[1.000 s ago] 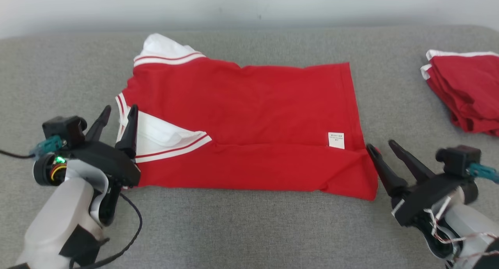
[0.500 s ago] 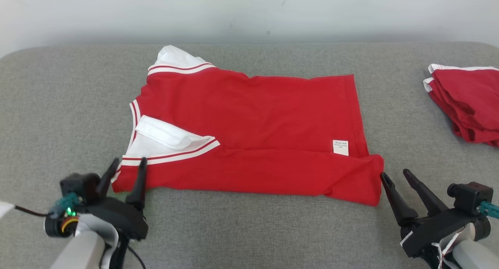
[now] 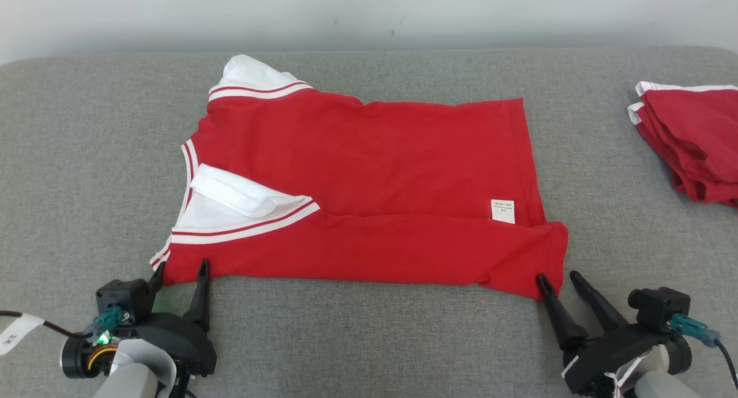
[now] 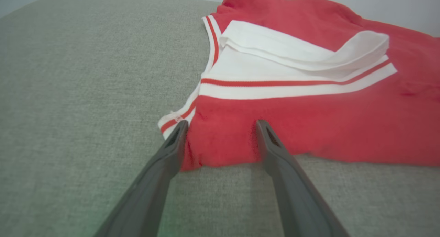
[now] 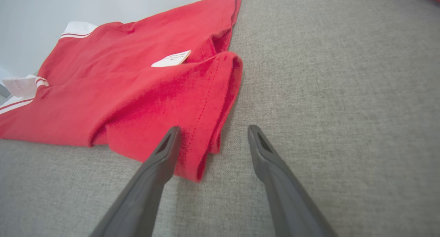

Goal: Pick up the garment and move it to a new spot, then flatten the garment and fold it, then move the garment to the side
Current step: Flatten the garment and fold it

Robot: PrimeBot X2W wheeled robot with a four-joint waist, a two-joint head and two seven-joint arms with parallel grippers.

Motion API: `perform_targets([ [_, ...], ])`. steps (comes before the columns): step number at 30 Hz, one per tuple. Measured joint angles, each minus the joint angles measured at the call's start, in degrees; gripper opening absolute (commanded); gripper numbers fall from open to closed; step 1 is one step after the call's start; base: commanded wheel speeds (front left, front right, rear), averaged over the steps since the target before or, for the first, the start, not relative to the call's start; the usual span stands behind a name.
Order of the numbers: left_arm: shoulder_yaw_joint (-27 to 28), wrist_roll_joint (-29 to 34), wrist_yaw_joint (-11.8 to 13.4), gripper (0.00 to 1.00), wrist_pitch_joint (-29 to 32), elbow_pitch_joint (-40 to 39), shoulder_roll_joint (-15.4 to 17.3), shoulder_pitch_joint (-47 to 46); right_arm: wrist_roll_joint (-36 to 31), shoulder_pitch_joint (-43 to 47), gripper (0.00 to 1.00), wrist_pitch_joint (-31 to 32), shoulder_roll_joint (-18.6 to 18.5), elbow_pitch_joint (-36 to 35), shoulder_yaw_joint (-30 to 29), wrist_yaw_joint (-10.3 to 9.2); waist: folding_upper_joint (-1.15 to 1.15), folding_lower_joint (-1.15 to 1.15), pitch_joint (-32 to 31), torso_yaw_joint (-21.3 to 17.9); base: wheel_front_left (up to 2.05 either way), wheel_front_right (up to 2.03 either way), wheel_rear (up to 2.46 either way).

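Observation:
The garment [image 3: 375,173] is a red shirt with white, red-striped trim, lying folded lengthwise on the grey cushion, a white label [image 3: 503,210] near its right end. My left gripper [image 3: 180,266] stands open at the garment's near left corner [image 4: 220,144], which lies between the two fingers. My right gripper [image 3: 558,278] is open at the near right corner [image 5: 202,140], its left finger [image 5: 165,151] over the hem and the right finger on bare cushion. Neither holds the cloth.
A second red garment with white trim [image 3: 689,138] lies bunched at the far right of the grey cushion [image 3: 369,340]. A pale wall runs behind the cushion's far edge. Bare cushion stretches to the left of the garment and along the near side.
Both grippers have drawn back toward the near edge, from beside the garment's sides to its near corners. The camera has shifted a little. The garment lies as before.

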Motion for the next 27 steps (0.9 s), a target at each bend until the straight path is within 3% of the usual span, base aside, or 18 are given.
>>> perform_targets([
  [5,0.58,-0.22,-0.97,1.0,-0.09,3.41,-1.29,-0.44,0.13,-1.47,0.99,-0.04,1.52,2.07,1.15,-0.01,0.0,0.0,0.16,0.32,0.0,0.0,0.0],
  [6,0.6,-0.38,-1.15,1.0,-0.1,4.25,-1.53,-0.94,0.3,-1.68,0.58,0.2,1.82,2.3,1.46,0.0,0.0,0.0,0.19,0.4,0.0,0.0,0.0],
  [7,0.75,-0.45,-1.48,1.0,-0.1,4.82,-1.79,-1.32,0.58,-1.98,0.58,0.27,2.16,2.66,1.69,-0.01,0.0,0.0,0.21,0.49,0.0,0.0,0.0],
  [8,0.78,-0.48,-1.57,1.0,-0.11,5.71,-2.09,-1.62,0.67,-2.38,0.14,0.27,2.32,3.13,1.93,-0.01,0.0,0.0,0.21,0.58,0.0,0.0,0.0],
  [9,0.74,-0.65,-1.97,1.0,-0.3,6.91,-2.49,-2.04,0.67,-2.67,0.0,0.29,2.37,3.5,2.13,-0.01,0.0,0.0,0.17,0.65,0.0,0.0,0.0],
  [10,0.91,-0.83,-2.16,0.69,-0.34,7.68,-2.8,-2.41,0.73,-2.79,0.0,0.3,2.42,3.78,2.3,-0.01,0.0,0.0,0.09,0.72,0.0,0.0,0.0],
  [11,1.19,-1.18,-2.54,0.49,-0.35,8.24,-3.02,-2.63,0.82,-2.82,0.0,0.3,2.45,4.02,2.53,-0.01,0.0,0.0,0.0,0.8,0.0,0.0,0.0],
  [12,1.23,-1.2,-2.76,0.0,-0.35,8.91,-3.15,-2.9,1.09,-2.83,0.0,0.3,2.49,4.16,2.76,0.0,0.0,0.0,-0.15,0.85,0.0,0.0,0.0],
  [19,1.49,-0.66,-4.07,0.0,-0.21,9.16,-3.99,-0.96,2.12,-1.04,0.0,0.16,1.08,2.9,1.48,0.0,0.0,0.01,-2.68,0.99,0.0,0.0,0.0],
  [27,3.25,-0.63,-4.6,0.0,-0.01,1.42,-3.97,8.58,1.53,9.1,0.0,0.03,-1.75,-4.26,-4.36,0.0,0.0,0.0,-7.43,1.57,0.0,0.0,0.0],
])
